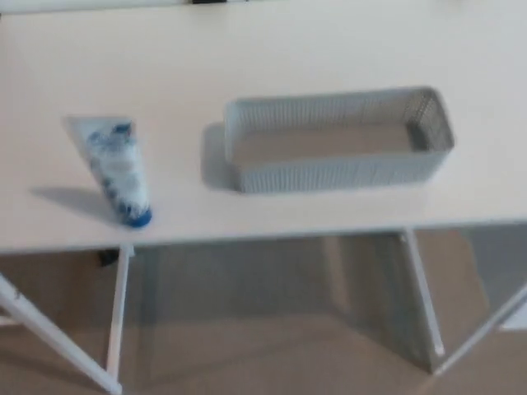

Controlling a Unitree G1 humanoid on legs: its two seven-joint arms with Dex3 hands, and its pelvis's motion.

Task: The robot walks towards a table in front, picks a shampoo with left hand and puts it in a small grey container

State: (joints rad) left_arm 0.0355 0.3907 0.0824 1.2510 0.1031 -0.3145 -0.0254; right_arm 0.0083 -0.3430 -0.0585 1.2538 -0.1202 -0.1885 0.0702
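We count one shampoo (119,173) and one small grey container (329,174), both on the white bench (288,49). The shampoo is a white tube with blue print. It stands on its blue cap near the bench's front edge, on our left side. The container is a long ribbed basket that sits to the right of the tube, apart from it, with its long side facing us. Below the bench top we see four white leg pieces and brown floor (272,354). Neither of our hands shows, so we cannot tell how the fingers stand.
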